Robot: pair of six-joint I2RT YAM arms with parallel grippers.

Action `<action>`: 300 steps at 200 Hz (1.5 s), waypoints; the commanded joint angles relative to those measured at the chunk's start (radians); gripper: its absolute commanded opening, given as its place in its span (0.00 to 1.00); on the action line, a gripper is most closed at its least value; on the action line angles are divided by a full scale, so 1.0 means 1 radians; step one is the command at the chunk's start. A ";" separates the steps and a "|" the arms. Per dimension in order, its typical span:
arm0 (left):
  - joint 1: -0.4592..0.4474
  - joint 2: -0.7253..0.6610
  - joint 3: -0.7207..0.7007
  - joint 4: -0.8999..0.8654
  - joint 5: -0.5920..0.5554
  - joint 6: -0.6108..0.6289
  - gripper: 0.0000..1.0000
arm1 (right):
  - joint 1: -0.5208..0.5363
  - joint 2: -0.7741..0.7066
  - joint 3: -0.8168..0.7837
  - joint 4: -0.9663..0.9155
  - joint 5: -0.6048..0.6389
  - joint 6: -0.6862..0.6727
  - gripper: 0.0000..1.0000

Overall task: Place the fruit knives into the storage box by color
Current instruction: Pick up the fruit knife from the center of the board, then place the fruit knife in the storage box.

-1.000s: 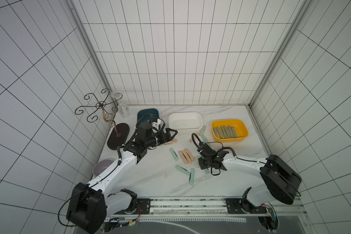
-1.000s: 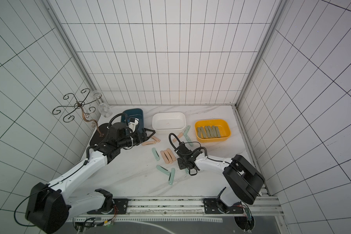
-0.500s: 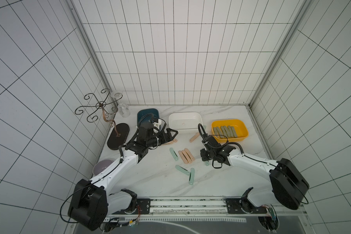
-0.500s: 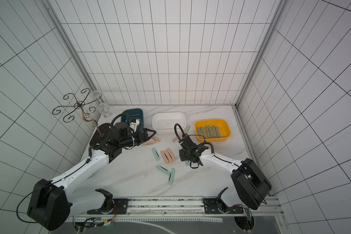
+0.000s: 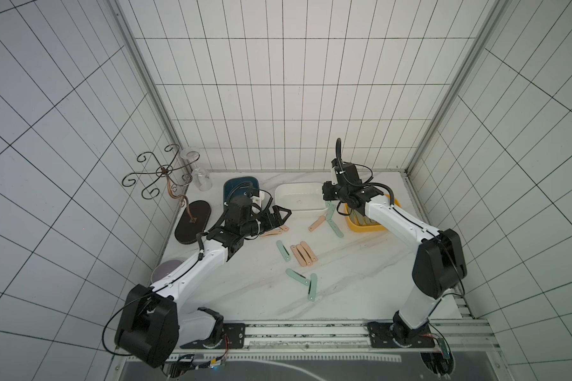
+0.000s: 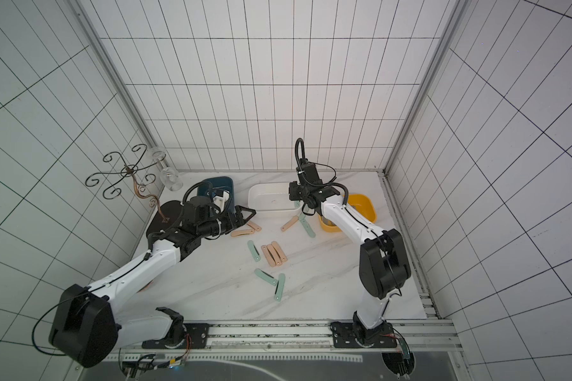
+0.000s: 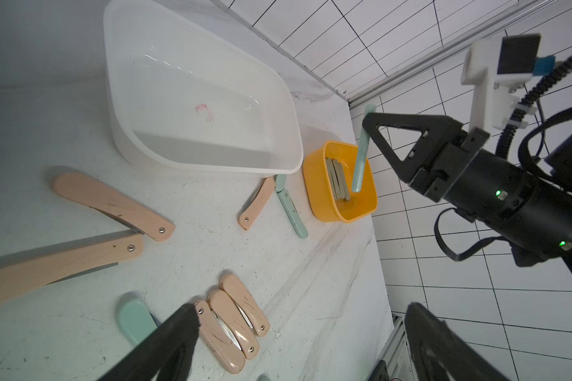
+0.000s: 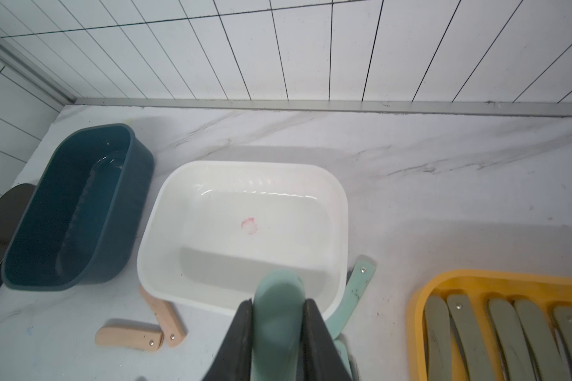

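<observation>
Item: right gripper (image 8: 278, 303) clamped on mint-green knife (image 7: 362, 151); advised handling: carry fully past white box (image 8: 343, 214) rim, lower, release flat inside.

A white marble table (image 5: 360, 264) is shown. A white box (image 5: 298, 198) is set on it, flanked by a dark teal box (image 5: 241, 182) and a yellow box (image 5: 360, 228). By the white box's corner nearest the yellow box, a single peach knife (image 5: 317, 223) and mint-green knives (image 5: 335, 227) are laid. Off its teal-side corner a peach pair (image 5: 271, 233) is found. Farther out from its long side away from the tiled wall, a peach trio (image 5: 303, 253) is laid side by side, a lone mint-green knife (image 5: 282, 250) just beside it, a mint-green pair (image 5: 298, 276) beyond.
</observation>
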 commanded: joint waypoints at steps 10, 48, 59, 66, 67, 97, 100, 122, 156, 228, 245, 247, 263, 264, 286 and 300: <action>-0.004 0.026 0.041 0.023 -0.010 0.012 0.97 | -0.036 0.137 0.207 0.017 -0.036 -0.009 0.19; -0.006 0.036 0.050 0.017 -0.010 0.015 0.97 | -0.055 0.262 0.275 0.062 -0.063 0.012 0.19; -0.006 0.036 0.050 0.017 -0.012 0.015 0.97 | -0.058 0.286 0.280 0.079 -0.073 0.011 0.19; -0.007 0.037 0.050 0.016 -0.010 0.015 0.97 | -0.058 0.298 0.281 0.088 -0.075 0.010 0.19; -0.007 0.037 0.050 0.016 -0.009 0.015 0.97 | -0.059 0.300 0.280 0.090 -0.075 0.010 0.19; -0.007 0.039 0.051 0.014 -0.010 0.015 0.97 | -0.061 0.345 0.282 0.116 -0.077 0.001 0.20; -0.007 0.039 0.051 0.014 -0.010 0.015 0.97 | -0.061 0.350 0.282 0.118 -0.079 0.000 0.20; -0.009 0.039 0.054 0.014 -0.008 0.014 0.97 | -0.062 0.375 0.280 0.134 -0.094 -0.005 0.21; -0.009 0.038 0.061 0.007 -0.007 0.017 0.97 | -0.061 0.401 0.271 0.159 -0.107 -0.016 0.23; -0.009 0.036 0.071 -0.009 -0.004 0.023 0.97 | -0.061 0.454 0.278 0.166 -0.103 -0.016 0.28; -0.009 0.036 0.071 -0.010 -0.003 0.026 0.97 | -0.061 0.458 0.284 0.164 -0.104 -0.016 0.36; -0.009 0.035 0.071 -0.010 -0.003 0.024 0.97 | -0.061 0.457 0.285 0.162 -0.104 -0.016 0.36; -0.009 0.033 0.071 -0.012 -0.004 0.025 0.97 | -0.061 0.458 0.300 0.155 -0.107 -0.022 0.43; -0.009 0.033 0.071 -0.012 -0.004 0.025 0.97 | -0.061 0.458 0.301 0.155 -0.107 -0.022 0.44; -0.009 0.026 0.073 -0.016 -0.004 0.025 0.97 | -0.061 0.447 0.334 0.133 -0.132 -0.028 0.47; -0.009 0.020 0.073 -0.016 -0.006 0.024 0.97 | -0.060 0.422 0.345 0.127 -0.166 -0.027 0.48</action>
